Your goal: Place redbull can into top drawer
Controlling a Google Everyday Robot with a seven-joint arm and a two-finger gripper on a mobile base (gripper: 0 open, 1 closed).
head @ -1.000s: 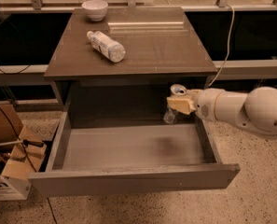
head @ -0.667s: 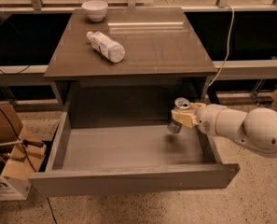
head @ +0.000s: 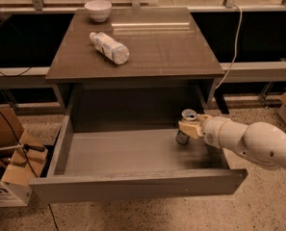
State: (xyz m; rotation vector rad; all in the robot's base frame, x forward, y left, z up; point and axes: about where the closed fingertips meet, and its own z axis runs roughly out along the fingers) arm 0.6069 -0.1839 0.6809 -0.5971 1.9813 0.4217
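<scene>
Grey-brown, the top drawer (head: 133,189) is seen pulled out across the lower middle of the frame. At its right side the gripper (head: 187,128) is opening around the redbull can (head: 182,137), which is slightly tilted with its base low over the drawer floor; contact cannot be confirmed. As it is released at this lean, the can may be tipped over and sent rolling. The drawer's right wall, just beside, could be struck on withdrawal.
</scene>
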